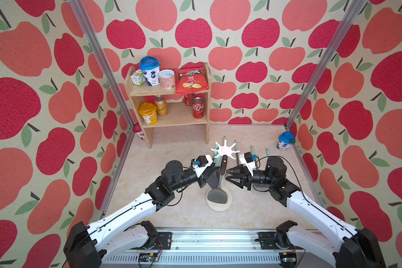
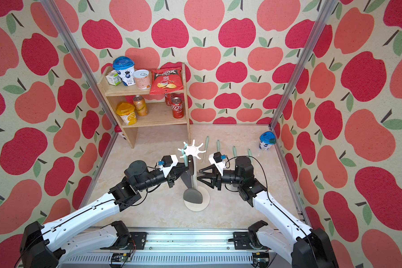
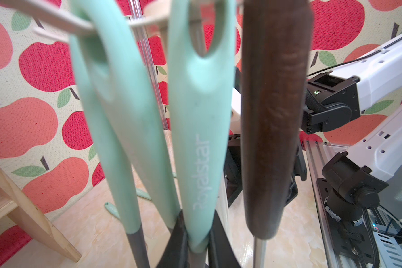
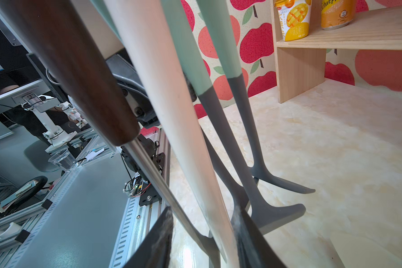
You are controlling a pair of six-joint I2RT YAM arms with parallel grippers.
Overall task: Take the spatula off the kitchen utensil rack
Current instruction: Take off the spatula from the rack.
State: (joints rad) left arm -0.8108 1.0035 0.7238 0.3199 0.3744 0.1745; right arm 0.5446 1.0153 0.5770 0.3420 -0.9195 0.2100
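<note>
The white kitchen utensil rack (image 1: 225, 150) stands mid-table on its round base (image 1: 228, 204). Mint-handled utensils hang from its prongs. My left gripper (image 1: 216, 170) is shut on the handle of one of them, a mint-handled spatula (image 3: 200, 139), low on the handle, which is still looped over a prong. Beside it hangs a dark wooden-handled utensil (image 1: 223, 164) with a steel shaft and a grey blade (image 1: 217, 196). My right gripper (image 1: 227, 175) faces the rack from the other side. Its jaws are apart, just short of the white pole (image 4: 172, 104) and the steel shaft (image 4: 153, 176).
A wooden two-tier shelf (image 1: 170, 116) with cans, cups and a chip bag stands at the back left. Several mint-handled utensils (image 1: 252, 150) lie on the table behind the rack. A blue-lidded cup (image 1: 286, 140) sits in the back right corner. Metal frame posts border both sides.
</note>
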